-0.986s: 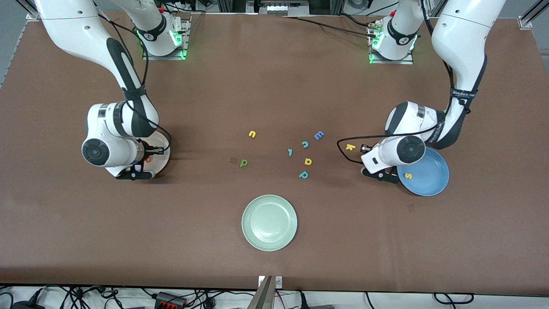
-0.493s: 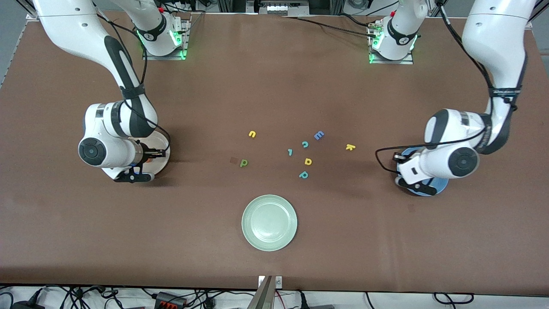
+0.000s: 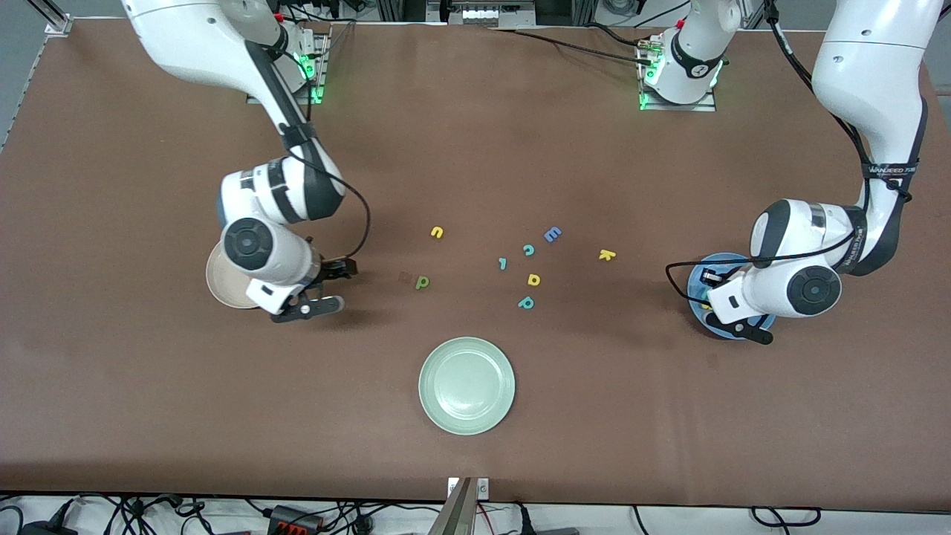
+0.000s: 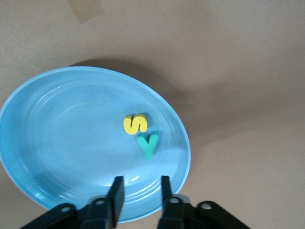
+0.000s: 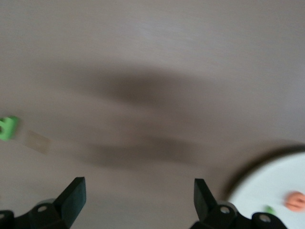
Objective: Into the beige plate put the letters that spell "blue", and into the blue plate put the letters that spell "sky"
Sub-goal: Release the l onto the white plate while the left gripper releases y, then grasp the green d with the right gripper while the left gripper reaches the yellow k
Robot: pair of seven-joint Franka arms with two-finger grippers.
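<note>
Letters lie scattered mid-counter in the front view: yellow u, green b, thin green l and yellow k, with a teal c, a blue blocky letter, a yellow a and a teal p among them. A pale green plate sits nearer the camera. The right hand hangs just beside the beige plate, turned toward the green b, probably its next pick. The left hand is over the blue plate. "WANJEED" seems to be printed on the left arm's strap.

Left wrist view: the left hand is partly open and empty above the blue plate's rim, with yellow s and teal y touching inside it, the y apparently just dropped.

Right wrist view: the right hand is spread wide, holding nothing; orange e lies in the beige plate, the green b off at the edge.
</note>
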